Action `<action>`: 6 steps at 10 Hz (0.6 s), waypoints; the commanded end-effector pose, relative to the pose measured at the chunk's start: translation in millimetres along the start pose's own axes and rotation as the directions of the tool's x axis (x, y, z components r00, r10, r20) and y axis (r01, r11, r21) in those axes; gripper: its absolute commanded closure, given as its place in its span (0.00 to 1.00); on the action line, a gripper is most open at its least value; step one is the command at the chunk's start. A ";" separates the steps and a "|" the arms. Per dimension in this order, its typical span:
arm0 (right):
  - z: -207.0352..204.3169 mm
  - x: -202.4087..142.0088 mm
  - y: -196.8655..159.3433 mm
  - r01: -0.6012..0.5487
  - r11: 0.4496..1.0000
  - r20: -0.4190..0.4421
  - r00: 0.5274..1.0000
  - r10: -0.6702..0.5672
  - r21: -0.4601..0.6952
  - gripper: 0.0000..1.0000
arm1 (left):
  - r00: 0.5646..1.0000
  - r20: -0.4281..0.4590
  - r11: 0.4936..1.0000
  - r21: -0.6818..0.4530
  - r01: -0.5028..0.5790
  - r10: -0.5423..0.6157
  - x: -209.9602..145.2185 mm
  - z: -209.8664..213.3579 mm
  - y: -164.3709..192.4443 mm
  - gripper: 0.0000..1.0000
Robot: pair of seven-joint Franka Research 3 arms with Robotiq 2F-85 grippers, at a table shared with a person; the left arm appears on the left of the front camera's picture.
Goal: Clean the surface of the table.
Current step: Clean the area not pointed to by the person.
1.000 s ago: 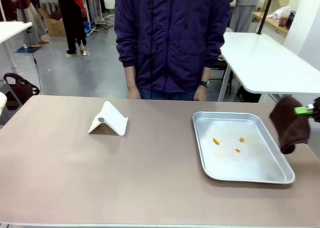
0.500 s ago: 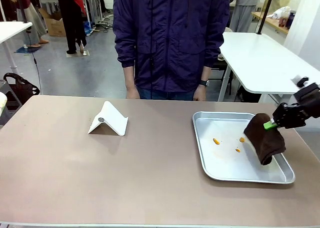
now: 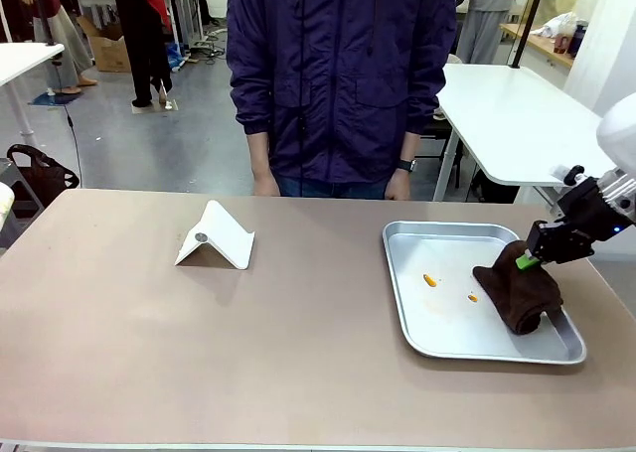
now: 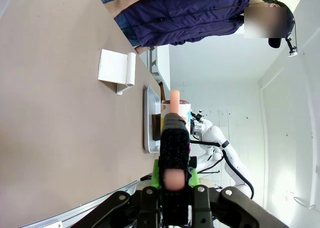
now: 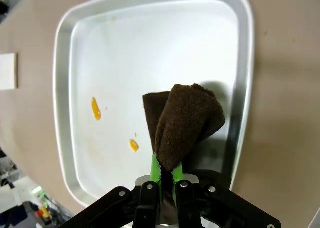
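Across the front view, what do I count?

You have one table [image 3: 298, 343], brown-topped, spanning the lower half. On it sit one white folded stand [image 3: 215, 235] at 10 o'clock from its middle and one metal tray [image 3: 447, 323] at 3 o'clock. Two orange spots [image 3: 428, 280] show on the tray floor. One dark brown cloth [image 3: 519, 295] sits bunched at the tray's 3 o'clock side, and your right gripper [image 3: 527, 261] pinches its top. One person [image 3: 343, 75] stands at 12 o'clock, two hands [image 3: 264, 185] hanging at the far edge.

On the left wrist view?

Your left gripper [image 4: 174, 177] is clamped on one black textured piece [image 4: 174, 143] with pale pink ends, pointing to 12 o'clock. You see the table running up the left side, with the stand, tray and cloth lying farther along it.

And the right wrist view?

Your fingers are pressed tight on the cloth, which rises toward 12 o'clock over the tray floor. You can count two orange spots, at 9 and 8 o'clock from the cloth. Table top shows around the tray.
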State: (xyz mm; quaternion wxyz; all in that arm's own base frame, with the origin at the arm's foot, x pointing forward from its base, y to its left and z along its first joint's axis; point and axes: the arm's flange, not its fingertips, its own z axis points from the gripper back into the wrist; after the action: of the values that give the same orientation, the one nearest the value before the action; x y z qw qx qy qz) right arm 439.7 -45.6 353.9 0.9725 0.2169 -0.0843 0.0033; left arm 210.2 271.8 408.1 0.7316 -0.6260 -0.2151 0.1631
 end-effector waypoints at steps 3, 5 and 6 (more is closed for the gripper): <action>-37.5 4.8 10.9 0.009 1.000 0.076 0.997 -0.010 0.018 0.98 | 1.000 0.014 1.000 -0.012 0.011 -0.010 0.9 -0.9 -2.9 0.78; -57.1 1.6 16.2 -0.012 1.000 0.045 0.999 0.012 -0.001 0.98 | 1.000 0.014 1.000 -0.012 0.011 -0.010 0.9 -0.9 -2.9 0.78; -66.4 -0.7 19.7 -0.026 1.000 0.020 0.999 0.026 -0.008 0.98 | 1.000 0.014 1.000 -0.012 0.011 -0.010 0.9 -0.9 -2.9 0.78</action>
State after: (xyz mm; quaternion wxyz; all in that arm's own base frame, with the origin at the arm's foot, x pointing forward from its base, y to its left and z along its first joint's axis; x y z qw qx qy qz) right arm 449.2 -2.8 313.1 0.9728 0.2142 -0.0880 -0.0014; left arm 210.2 271.8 408.0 0.7316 -0.6260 -0.2152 0.1631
